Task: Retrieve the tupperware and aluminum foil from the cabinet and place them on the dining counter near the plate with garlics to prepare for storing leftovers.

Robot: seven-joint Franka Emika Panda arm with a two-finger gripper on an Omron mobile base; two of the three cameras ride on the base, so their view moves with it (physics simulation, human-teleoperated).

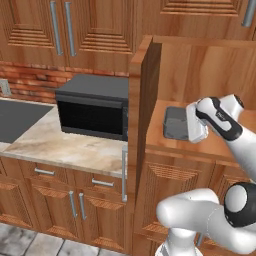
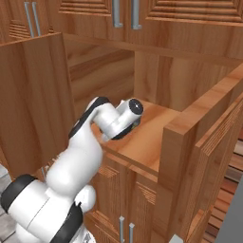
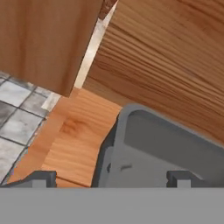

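Left base view: microwave [image 1: 92, 107] at 9 o'clock on the counter [image 1: 65, 145]; open door [image 1: 142, 115] at centre; tub [image 1: 176, 123] at 3 o'clock on the cabinet [image 1: 200, 75] shelf [image 1: 172, 142], with the gripper [image 1: 195, 122] at its right edge. Hand view: fingers [image 3: 39, 178] spread wide, holding nothing; the tub [image 3: 162, 153] lies at 5 o'clock, its left wall between the fingertips.

Plain wood shelf [image 1: 170, 142] is sitting inside the open cabinet. Grey tupperware [image 1: 175, 124] is resting directly on it, near its left end.
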